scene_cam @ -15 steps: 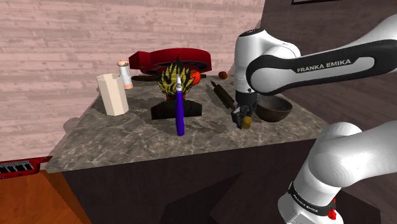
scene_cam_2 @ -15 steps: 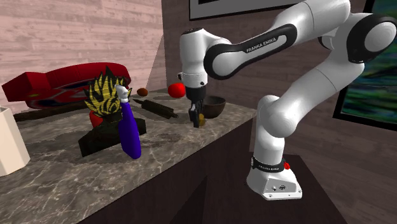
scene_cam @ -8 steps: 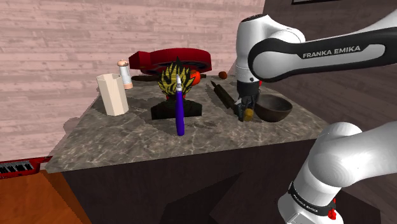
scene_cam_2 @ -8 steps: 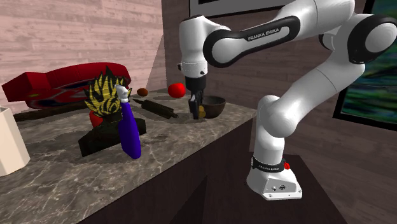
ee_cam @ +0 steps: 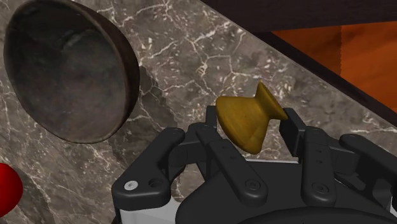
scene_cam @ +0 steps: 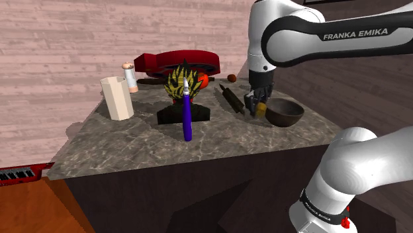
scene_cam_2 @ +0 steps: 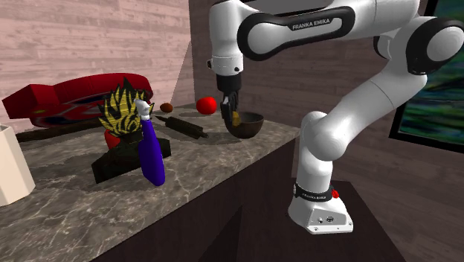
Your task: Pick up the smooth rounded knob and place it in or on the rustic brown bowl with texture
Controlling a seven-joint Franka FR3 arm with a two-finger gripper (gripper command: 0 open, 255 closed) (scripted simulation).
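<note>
gripper [scene_cam: 257,104] clenched on mustard knob [ee_cam: 249,121] | wrist view: fingers clasp its sides, dark bowl [ee_cam: 67,70] beside | shoulder view, right of centre: knob held above marble counter [scene_cam: 165,142], at bowl's left rim

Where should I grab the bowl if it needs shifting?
Pinch the bowl by its rim from straight above, one finger inside, one outside. It sits upright and open, and its round body looks too wide for the fingers, now shut on the knob, to span.
</note>
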